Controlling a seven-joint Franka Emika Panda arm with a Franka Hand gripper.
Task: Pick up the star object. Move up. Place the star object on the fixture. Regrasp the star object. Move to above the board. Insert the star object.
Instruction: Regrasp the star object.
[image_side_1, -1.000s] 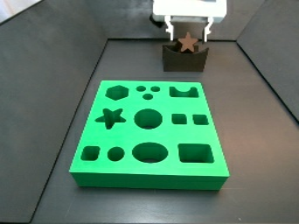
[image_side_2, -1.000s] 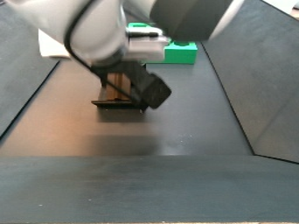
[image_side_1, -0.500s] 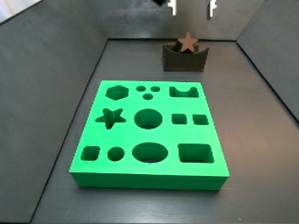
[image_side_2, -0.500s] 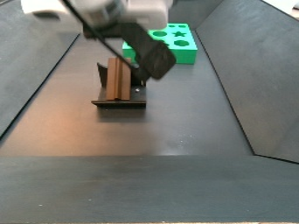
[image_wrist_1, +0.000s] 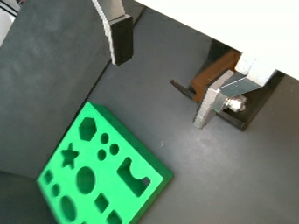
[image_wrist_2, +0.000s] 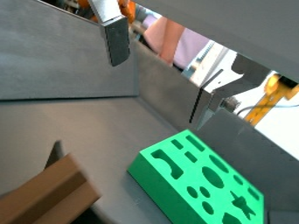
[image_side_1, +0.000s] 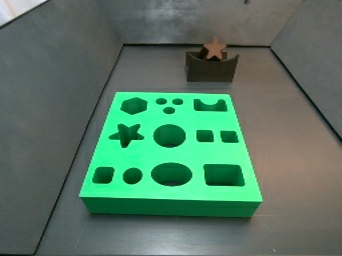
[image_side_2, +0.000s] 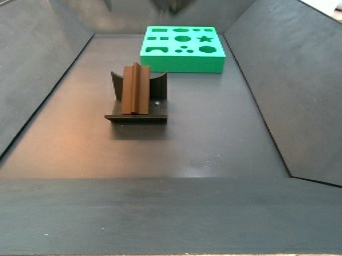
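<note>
The brown star object (image_side_1: 214, 47) stands on edge on the dark fixture (image_side_1: 211, 69) at the far end of the floor; in a side view (image_side_2: 131, 90) it leans in the fixture (image_side_2: 136, 119). The green board (image_side_1: 167, 205) with shaped holes lies apart from it, also in a side view (image_side_2: 183, 66). My gripper is out of both side views. In a wrist view the gripper (image_wrist_1: 163, 74) is open and empty, high above the floor, with the star (image_wrist_1: 216, 74) and board (image_wrist_1: 91, 118) below. The other wrist view shows the gripper (image_wrist_2: 158, 74) open too.
Grey walls enclose the dark floor (image_side_1: 287, 150) on all sides. The board's star-shaped hole (image_side_1: 127, 133) is on its left side in a side view. Bare floor lies between fixture and board.
The gripper rose up, leaving both side views. The star stays on the fixture.
</note>
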